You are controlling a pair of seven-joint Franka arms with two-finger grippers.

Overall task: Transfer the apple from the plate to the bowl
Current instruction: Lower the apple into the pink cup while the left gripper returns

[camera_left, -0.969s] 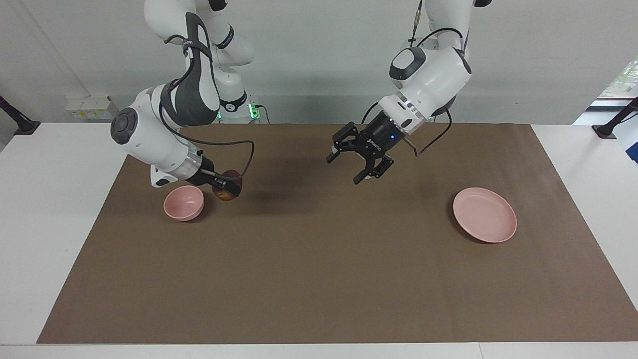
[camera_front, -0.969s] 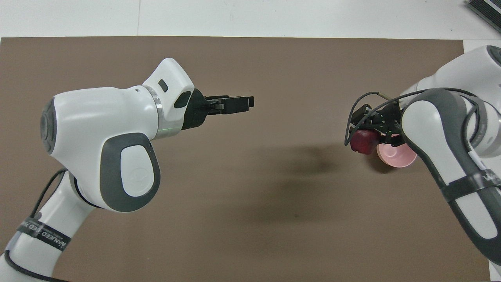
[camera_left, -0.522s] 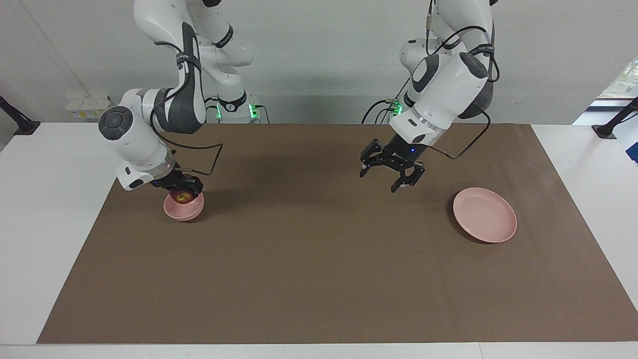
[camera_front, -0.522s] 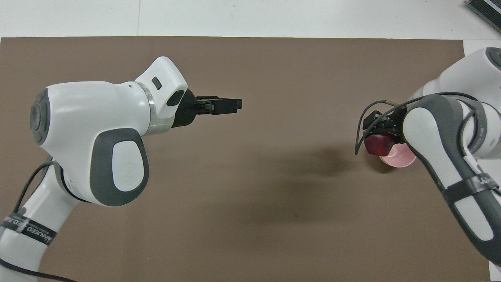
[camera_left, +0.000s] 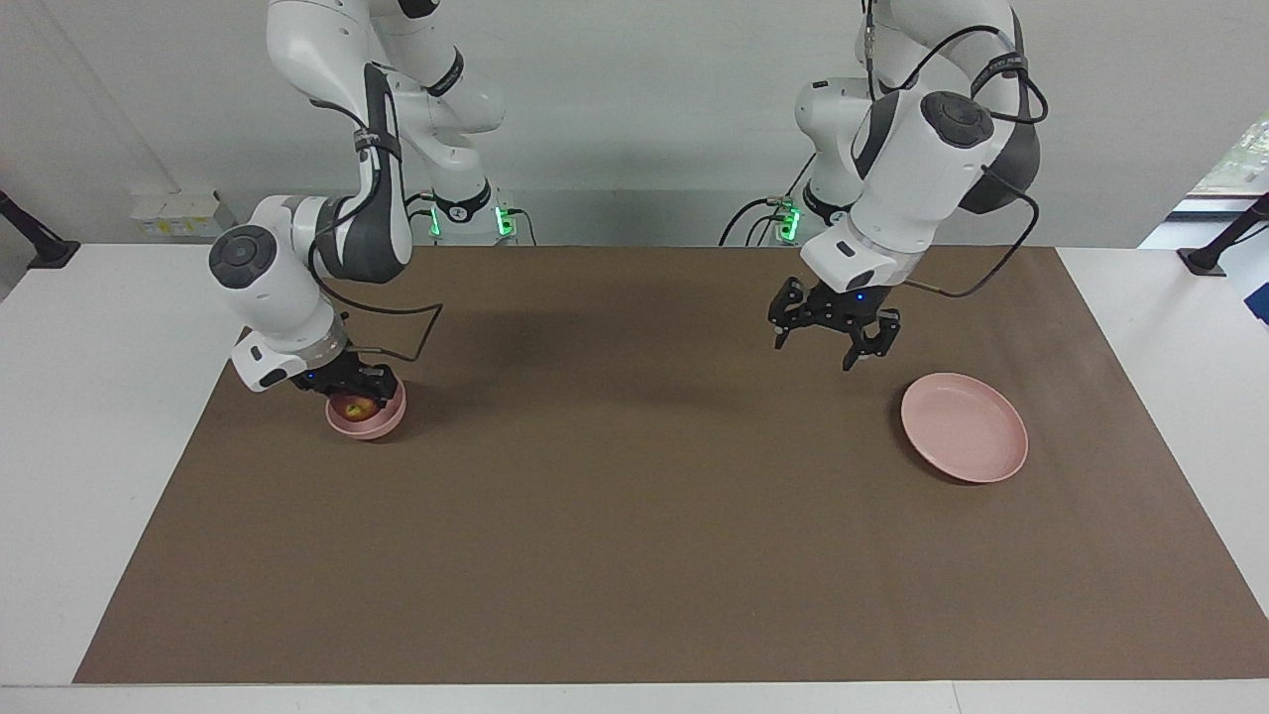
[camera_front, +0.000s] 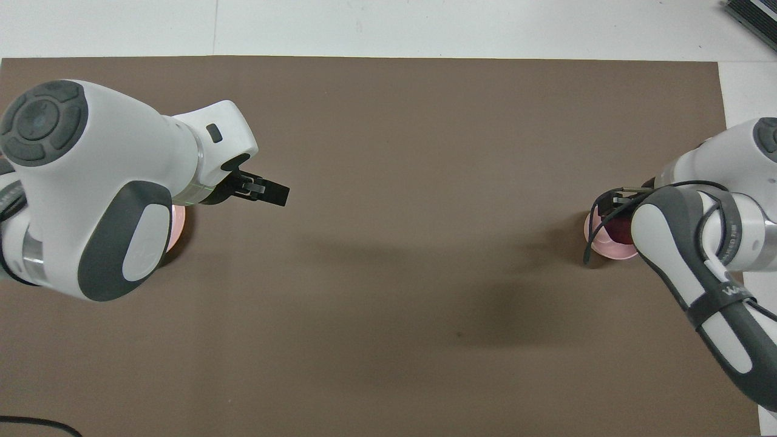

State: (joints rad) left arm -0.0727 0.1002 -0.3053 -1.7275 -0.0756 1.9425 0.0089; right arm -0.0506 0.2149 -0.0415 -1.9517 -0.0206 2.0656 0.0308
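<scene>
The right gripper [camera_left: 354, 393] is lowered into the bowl [camera_left: 366, 420] at the right arm's end of the surface [camera_left: 634, 555], its wrist bent steeply down from a forearm angled out over the mat. Its jaws are closed on the apple [camera_left: 358, 406], which sits inside the bowl's rim. In the overhead view the apple [camera_front: 619, 230] is seen as a dark red patch in the bowl [camera_front: 598, 243], half covered by the arm. The left gripper [camera_left: 835, 335] is held in the air, pointed down, its jaws spread wide and empty, just beside the plate [camera_left: 964, 427]. The plate lies bare at the left arm's end.
</scene>
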